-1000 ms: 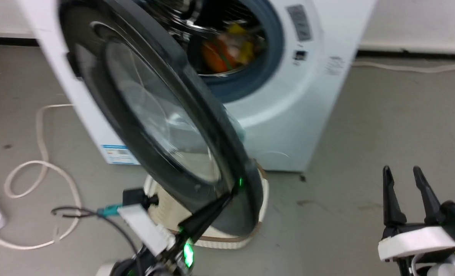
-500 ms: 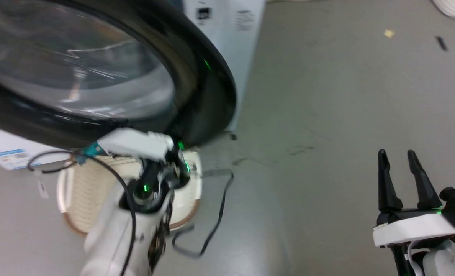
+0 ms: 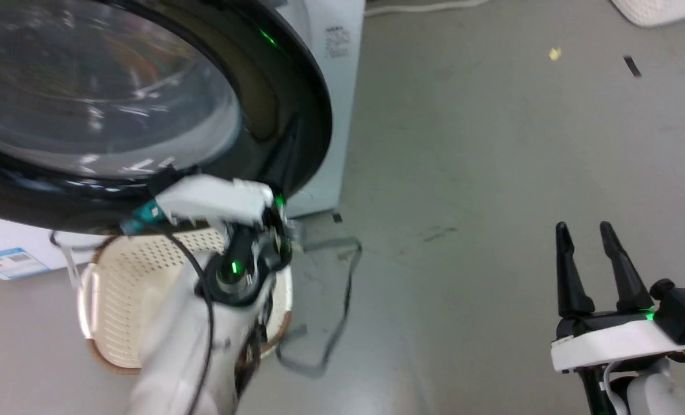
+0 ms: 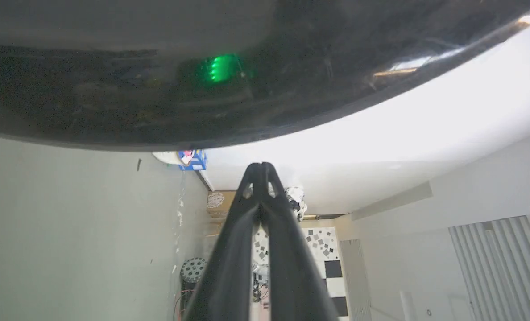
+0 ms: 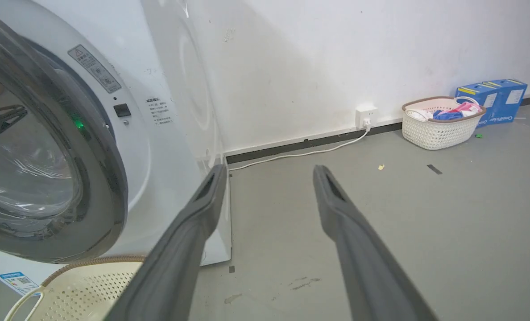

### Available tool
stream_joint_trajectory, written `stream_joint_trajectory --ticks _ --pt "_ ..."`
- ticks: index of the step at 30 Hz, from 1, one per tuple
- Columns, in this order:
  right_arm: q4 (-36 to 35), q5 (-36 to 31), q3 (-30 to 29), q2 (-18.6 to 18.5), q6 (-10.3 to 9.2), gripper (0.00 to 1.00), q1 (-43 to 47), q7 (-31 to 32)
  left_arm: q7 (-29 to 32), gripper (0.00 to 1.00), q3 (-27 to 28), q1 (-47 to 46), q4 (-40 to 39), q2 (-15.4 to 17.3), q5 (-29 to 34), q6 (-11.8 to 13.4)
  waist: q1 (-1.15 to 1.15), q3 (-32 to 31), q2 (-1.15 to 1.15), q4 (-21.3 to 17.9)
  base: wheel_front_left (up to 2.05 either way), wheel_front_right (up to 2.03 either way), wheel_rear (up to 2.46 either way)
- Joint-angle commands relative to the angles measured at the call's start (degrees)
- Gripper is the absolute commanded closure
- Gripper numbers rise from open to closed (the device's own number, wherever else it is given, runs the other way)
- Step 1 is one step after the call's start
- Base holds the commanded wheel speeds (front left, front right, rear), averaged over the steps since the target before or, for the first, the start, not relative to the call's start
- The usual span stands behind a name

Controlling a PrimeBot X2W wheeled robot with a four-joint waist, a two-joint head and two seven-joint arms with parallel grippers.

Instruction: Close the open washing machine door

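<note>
The washing machine door (image 3: 299, 80) stood partly open, out from the front of the white washing machine (image 5: 171, 133), its glossy black rim ringing the glass window. It was not latched. The left gripper (image 4: 261, 166) pointed past the rim's lower edge, jaws clenched tip to tip, just beside the black surface. The right gripper (image 3: 583, 227) hung well apart over the grey floor (image 3: 492, 173), jaws released. A cream perforated basket (image 3: 117, 288) sat on the floor beneath the door.
</note>
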Motion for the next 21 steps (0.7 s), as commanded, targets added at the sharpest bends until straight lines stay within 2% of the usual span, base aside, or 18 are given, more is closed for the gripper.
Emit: stream_joint_trajectory --ticks 1,5,6,7,11,13,15,17,21 --pt "-0.4 -0.49 0.36 0.04 0.05 0.0 0.61 -0.26 -0.14 1.0 -0.42 3.27 -1.66 0.27 1.68 -0.26 0.0 -2.25 -0.01 2.07 0.0 0.0 0.0" --pt "-0.8 -1.06 0.34 0.04 0.05 0.0 2.06 -0.26 -0.19 1.0 -2.88 11.48 -8.94 2.53 7.58 -0.26 0.0 -5.32 -0.01 5.4 0.0 0.0 0.0" --pt "-0.87 -1.22 0.61 0.04 0.05 0.0 2.38 -0.26 -0.78 0.56 -4.01 13.57 -10.83 3.88 9.99 -0.26 0.0 -5.96 -0.01 6.16 0.0 0.0 0.0" --pt "-0.97 -1.4 0.65 0.04 0.05 0.0 2.78 -0.26 -1.8 0.02 -5.19 15.52 -12.37 5.15 12.45 -0.26 0.0 -6.7 -0.01 7.28 0.0 0.0 0.0" --pt "-1.13 -2.12 1.2 0.04 0.05 0.0 4.37 -0.26 -9.2 0.0 -9.19 21.14 -16.4 10.92 22.95 -0.26 0.0 -9.19 -0.01 11.37 0.0 0.0 0.0" --pt "-0.96 -2.53 1.67 0.04 0.05 0.0 5.15 -0.26 -12.06 0.0 -10.64 22.85 -16.48 14.65 30.9 -0.26 0.0 -10.35 -0.01 13.23 0.0 0.0 0.0" --pt "-0.96 -2.97 1.9 0.04 0.05 0.0 5.79 -0.26 -13.01 0.0 -9.46 24.37 -15.42 16.59 38.91 -0.26 0.0 -11.22 -0.01 15.02 0.0 0.0 0.0" --pt "-1.09 -3.0 1.78 0.04 0.05 0.0 6.37 -0.26 -13.1 0.0 -5.0 25.94 -16.2 16.02 47.65 0.04 0.0 -11.8 -0.01 16.76 0.0 0.0 0.0" --pt "-0.68 -3.14 2.85 0.04 0.05 0.0 7.24 -0.26 -13.13 0.0 2.9 30.06 -20.53 13.16 64.89 2.63 0.0 -12.51 -0.01 19.32 0.0 0.0 0.0"
